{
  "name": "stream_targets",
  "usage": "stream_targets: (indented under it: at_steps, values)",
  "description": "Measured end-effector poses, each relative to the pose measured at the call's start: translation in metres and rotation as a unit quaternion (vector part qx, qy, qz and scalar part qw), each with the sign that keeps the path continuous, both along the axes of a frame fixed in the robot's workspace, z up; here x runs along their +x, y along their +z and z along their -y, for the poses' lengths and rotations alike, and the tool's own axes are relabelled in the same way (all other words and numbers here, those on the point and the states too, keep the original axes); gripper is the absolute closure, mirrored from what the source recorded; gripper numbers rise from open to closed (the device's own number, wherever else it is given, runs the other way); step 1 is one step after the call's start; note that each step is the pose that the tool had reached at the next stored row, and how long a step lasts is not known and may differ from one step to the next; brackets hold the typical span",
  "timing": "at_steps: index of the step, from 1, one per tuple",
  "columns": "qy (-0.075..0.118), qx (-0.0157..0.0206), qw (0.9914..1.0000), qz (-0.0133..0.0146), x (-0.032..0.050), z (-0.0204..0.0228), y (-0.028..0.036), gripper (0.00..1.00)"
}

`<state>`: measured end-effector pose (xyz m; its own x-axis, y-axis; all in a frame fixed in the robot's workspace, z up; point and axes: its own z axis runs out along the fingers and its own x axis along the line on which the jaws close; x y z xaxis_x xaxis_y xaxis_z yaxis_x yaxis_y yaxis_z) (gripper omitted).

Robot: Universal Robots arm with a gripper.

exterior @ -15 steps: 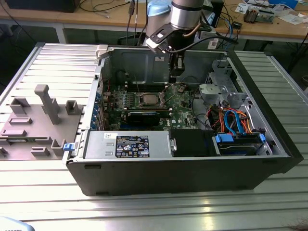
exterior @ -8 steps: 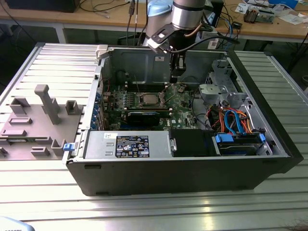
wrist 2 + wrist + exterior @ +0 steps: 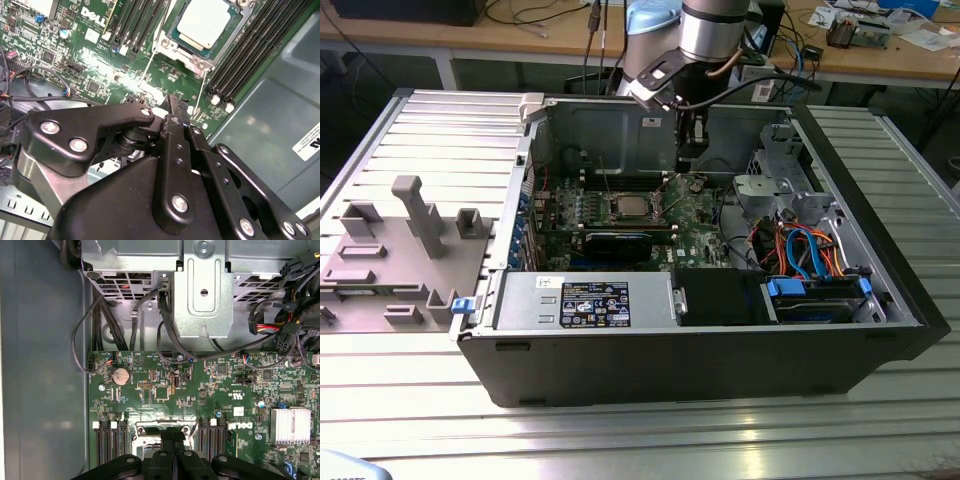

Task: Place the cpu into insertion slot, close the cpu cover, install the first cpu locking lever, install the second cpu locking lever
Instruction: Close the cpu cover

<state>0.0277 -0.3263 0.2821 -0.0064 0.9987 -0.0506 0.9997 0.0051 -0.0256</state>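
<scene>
The cpu (image 3: 205, 22) lies flat in the insertion slot (image 3: 141, 430) on the green board, its silvery top showing. The cpu cover (image 3: 186, 51) lies down around it as a metal frame. Two thin wire levers (image 3: 150, 62) (image 3: 201, 95) stick out from the socket's corners, unlatched. My gripper (image 3: 173, 101) hangs above the board just beside the socket, its black fingers pressed together and holding nothing. In the exterior view the gripper (image 3: 687, 150) is inside the case, to the exterior view's right of the cpu (image 3: 625, 207).
The open computer case (image 3: 720, 360) lies on a slatted metal table. Memory slots (image 3: 250, 55) flank the socket. A black graphics card (image 3: 618, 242), a power supply (image 3: 585, 300), a drive cage (image 3: 205, 295) and bundled cables (image 3: 800, 250) crowd the inside. Grey fixtures (image 3: 410, 215) stand outside the case.
</scene>
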Motion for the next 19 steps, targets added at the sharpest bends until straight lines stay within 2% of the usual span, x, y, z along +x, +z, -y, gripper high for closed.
stream_targets:
  at_steps: [19]
  values:
    - [0.000, 0.0000, 1.00000, 0.0000, 0.0077, 0.0000, -0.0001, 0.89]
